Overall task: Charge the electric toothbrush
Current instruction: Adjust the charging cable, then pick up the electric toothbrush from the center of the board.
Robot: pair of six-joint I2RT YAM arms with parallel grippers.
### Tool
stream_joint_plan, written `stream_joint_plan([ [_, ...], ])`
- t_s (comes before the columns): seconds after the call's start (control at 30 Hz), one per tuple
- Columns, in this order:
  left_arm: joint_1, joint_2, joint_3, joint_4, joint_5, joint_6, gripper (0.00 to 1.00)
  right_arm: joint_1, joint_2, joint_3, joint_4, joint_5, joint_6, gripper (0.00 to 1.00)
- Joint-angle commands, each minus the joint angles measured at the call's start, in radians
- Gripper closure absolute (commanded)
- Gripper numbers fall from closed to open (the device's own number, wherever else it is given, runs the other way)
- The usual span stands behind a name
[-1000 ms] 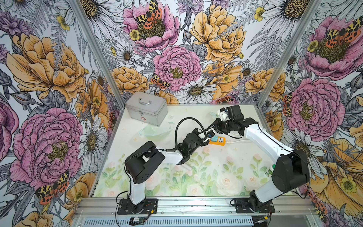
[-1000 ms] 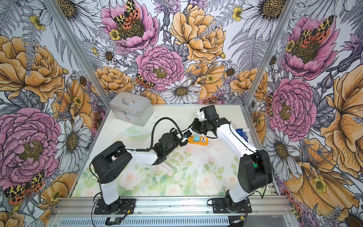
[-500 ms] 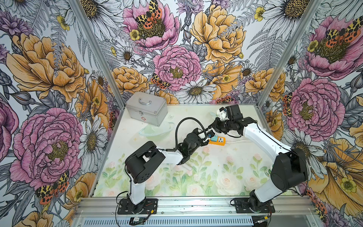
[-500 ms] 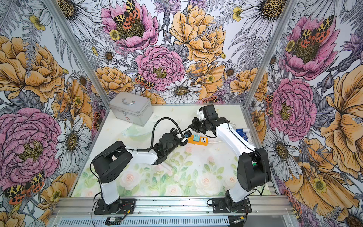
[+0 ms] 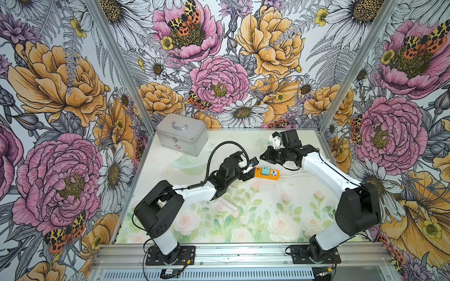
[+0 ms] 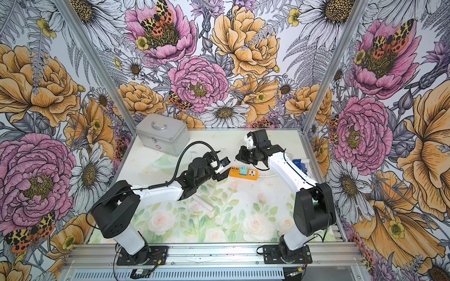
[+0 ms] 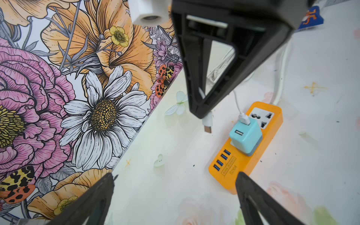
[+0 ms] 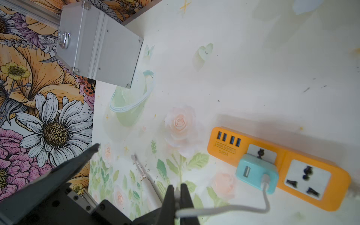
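Observation:
The electric toothbrush (image 5: 229, 203) lies on the table, a slim white handle partly under my left forearm; its thin neck (image 8: 143, 172) shows in the right wrist view. My right gripper (image 8: 176, 188) is shut on the free end of the thin white cable (image 8: 224, 210), and the connector (image 7: 207, 124) sticks out below its tips. That cable runs from the teal plug adapter (image 5: 264, 171) in the orange power strip (image 5: 271, 174). My left gripper (image 7: 174, 175) stands open and empty at the strip's USB end. In both top views the two grippers (image 5: 248, 167) (image 5: 264, 157) are close together.
A silver metal case (image 5: 181, 135) stands at the back left. A blue packet (image 6: 300, 165) lies by the right wall. The strip's thick white cord (image 7: 281, 64) trails toward the right. The flowered walls close in the back and both sides.
My left gripper has opened wide, letting go of what it pinched. The right gripper has closed fully on the cable end. My left arm has moved a little to the left; the right has barely shifted.

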Motion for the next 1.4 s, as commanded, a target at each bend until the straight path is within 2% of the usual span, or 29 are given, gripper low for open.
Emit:
stream_joint_plan([
  [0.0,0.042,-0.073,0.103,-0.472,0.146,0.061,0.10,-0.002,0.000,0.009,-0.039,0.033,-0.149,1.00],
  [0.03,0.045,-0.077,0.124,-0.555,0.160,0.106,0.14,-0.002,-0.004,0.003,-0.053,0.032,-0.184,1.00],
  [0.13,0.046,-0.078,0.181,-0.752,0.185,0.180,0.15,0.002,-0.020,-0.023,-0.066,0.035,-0.252,1.00],
  [0.27,0.035,-0.075,0.221,-0.894,0.205,0.209,0.16,0.006,-0.049,-0.061,-0.073,0.039,-0.341,1.00],
  [0.47,-0.021,-0.079,0.215,-1.042,0.163,0.304,0.16,0.008,-0.077,-0.087,-0.073,0.068,-0.418,1.00],
  [0.7,-0.063,-0.084,0.188,-1.116,0.109,0.391,0.18,0.008,-0.062,-0.083,-0.071,0.066,-0.412,1.00],
  [0.9,-0.101,-0.083,0.150,-1.152,0.105,0.448,0.19,0.008,-0.051,-0.075,-0.071,0.063,-0.401,1.00],
  [1.03,-0.131,-0.055,0.125,-1.152,0.053,0.469,0.28,0.008,-0.044,-0.071,-0.073,0.062,-0.394,1.00],
  [1.3,-0.133,-0.008,0.129,-1.137,0.058,0.467,0.34,0.008,-0.052,-0.073,-0.072,0.065,-0.388,1.00],
  [1.37,-0.138,0.003,0.127,-1.124,0.056,0.476,0.38,0.008,-0.052,-0.072,-0.072,0.064,-0.388,1.00],
])
